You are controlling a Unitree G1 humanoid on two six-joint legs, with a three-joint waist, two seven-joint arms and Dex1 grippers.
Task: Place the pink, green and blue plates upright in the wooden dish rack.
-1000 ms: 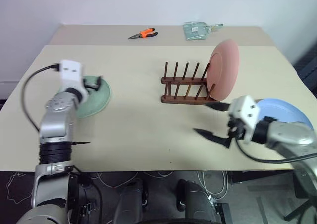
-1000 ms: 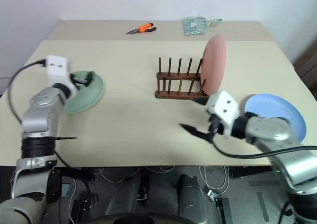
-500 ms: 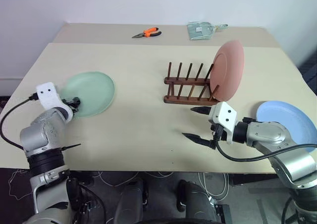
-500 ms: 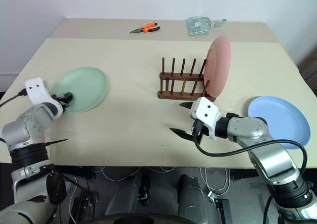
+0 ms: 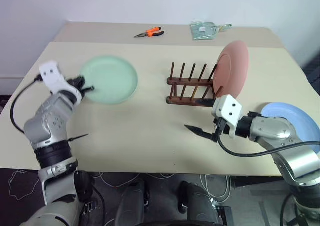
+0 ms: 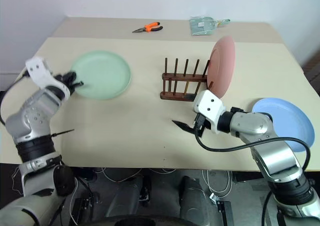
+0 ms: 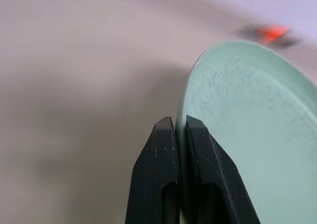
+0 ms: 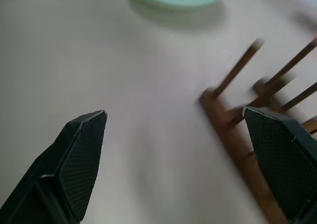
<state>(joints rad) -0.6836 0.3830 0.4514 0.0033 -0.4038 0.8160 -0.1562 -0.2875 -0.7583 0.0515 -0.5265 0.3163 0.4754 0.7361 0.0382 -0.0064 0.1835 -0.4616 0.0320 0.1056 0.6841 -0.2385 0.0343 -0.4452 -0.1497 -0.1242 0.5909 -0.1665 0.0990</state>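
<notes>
Left hand (image 7: 176, 135) pinches the rim of the round, matte, mint green plate (image 5: 111, 79); right hand (image 8: 173, 149) spread.

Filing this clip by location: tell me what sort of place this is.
Probably a lab or workshop test bench rather than a kitchen: a bare beige table against a plain white wall, orange-handled pliers at its far edge, and loose cables underneath.
</notes>
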